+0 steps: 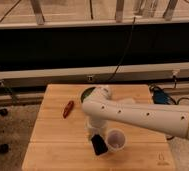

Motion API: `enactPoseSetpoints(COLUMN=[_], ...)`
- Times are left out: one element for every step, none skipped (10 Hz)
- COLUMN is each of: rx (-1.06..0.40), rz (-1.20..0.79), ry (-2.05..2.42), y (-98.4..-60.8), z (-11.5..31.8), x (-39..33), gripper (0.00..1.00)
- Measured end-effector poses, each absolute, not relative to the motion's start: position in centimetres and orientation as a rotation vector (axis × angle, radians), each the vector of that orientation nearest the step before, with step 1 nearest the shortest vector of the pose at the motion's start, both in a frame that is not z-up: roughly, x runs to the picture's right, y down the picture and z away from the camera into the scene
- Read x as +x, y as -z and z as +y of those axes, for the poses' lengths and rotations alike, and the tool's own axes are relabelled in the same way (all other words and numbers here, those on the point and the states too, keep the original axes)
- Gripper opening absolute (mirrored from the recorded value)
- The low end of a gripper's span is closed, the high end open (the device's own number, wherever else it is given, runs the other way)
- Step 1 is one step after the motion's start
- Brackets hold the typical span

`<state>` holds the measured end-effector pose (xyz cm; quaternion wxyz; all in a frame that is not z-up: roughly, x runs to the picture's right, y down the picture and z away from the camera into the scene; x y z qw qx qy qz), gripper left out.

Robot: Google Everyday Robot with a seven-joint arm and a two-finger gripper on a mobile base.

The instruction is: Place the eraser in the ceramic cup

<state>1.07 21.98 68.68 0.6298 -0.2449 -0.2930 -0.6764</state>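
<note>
Gripper (96, 139): mine, pale, pointing down over the front middle of the table, at the end of my white arm (138, 116) with its row of small dark holes, which reaches in from the right.
Grip: I cannot tell whether it is open or closed.
Eraser: a small black rectangular eraser (98, 146) sits tilted right at my gripper's lower end, low over the wood and just left of the cup. I cannot tell whether I am holding it.
Cup: a small round whitish ceramic cup (116, 139) stands upright near the table's front edge, just right of my gripper.
Bowl: a wide, shallow green bowl (87, 92) at the back of the table, mostly hidden behind my arm.
Red thing: a small reddish-brown elongated object (68, 108) lies on the left part of the table, well apart from the cup.
Table: a light wooden plank table (48, 145).
Cable: a black cable (125, 50) runs down behind the table's back edge.
</note>
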Motion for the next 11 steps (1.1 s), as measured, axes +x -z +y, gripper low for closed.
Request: enactPoseSetpoints(rx=[-0.555, -0.546, -0.54, -0.536, -0.536, -0.538, -0.545, -0.549, -0.556, -0.56, -0.564], rz=[-0.662, -0.645, -0.631, -0.61, -0.586, -0.575, -0.564, -0.558, -0.555, -0.556, -0.56], ry=[1.55, 1.545, 1.538, 1.525, 1.507, 1.495, 1.476, 1.465, 1.454, 1.445, 1.436], y=[-67.9, -66.9, -66.3, -65.6, -65.0, -64.8, -64.8, -64.9, -65.1, -65.4, -65.7], z=[21.1, 20.0, 19.3, 18.6, 18.0, 17.8, 17.7, 17.6, 17.6, 17.7, 17.9], x=[1.2, 1.6, 2.1, 3.0, 4.4, 5.3, 6.7, 7.5, 8.5, 9.1, 9.6], gripper=[0.0, 0.0, 0.0, 0.0, 0.0, 0.0, 0.0, 0.02, 0.08, 0.18, 0.28])
